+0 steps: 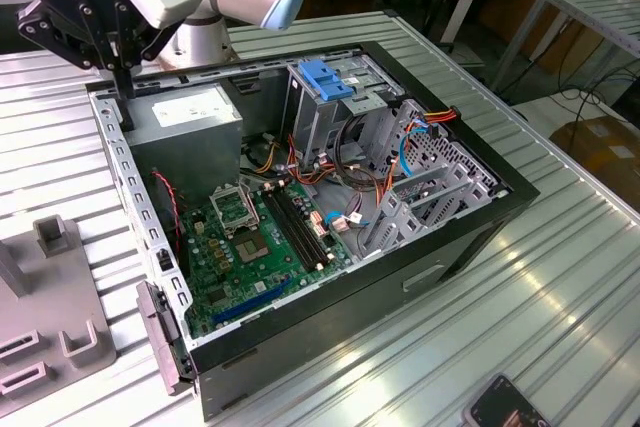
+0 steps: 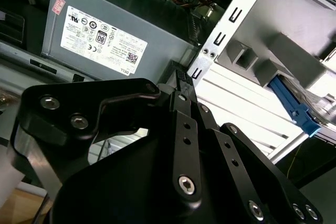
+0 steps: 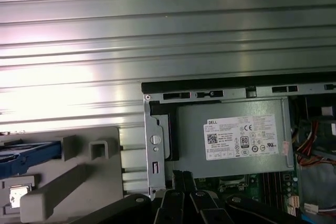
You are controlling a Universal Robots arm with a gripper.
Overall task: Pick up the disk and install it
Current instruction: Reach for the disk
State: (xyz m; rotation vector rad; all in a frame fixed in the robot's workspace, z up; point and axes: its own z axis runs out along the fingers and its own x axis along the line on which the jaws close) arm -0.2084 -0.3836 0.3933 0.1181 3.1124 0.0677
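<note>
The disk (image 2: 311,109) lies in a grey holder (image 2: 273,56) outside the computer case, with its blue side rail toward the camera. In the first wrist view the disk's blue rail (image 3: 31,153) shows at the edge of the same holder (image 3: 68,182). My gripper (image 1: 126,119) hangs over the case's rear corner, beside the power supply (image 1: 190,117). Its black fingers (image 2: 181,80) are shut with nothing between them. The gripper (image 3: 180,176) stands apart from the disk, with the case's metal edge between them.
The open computer case (image 1: 500,197) lies on a slatted metal table (image 1: 560,287). Inside it are a motherboard (image 1: 260,237), loose cables and a metal drive cage with a blue handle (image 1: 325,79). A phone (image 1: 505,407) lies near the table's front edge.
</note>
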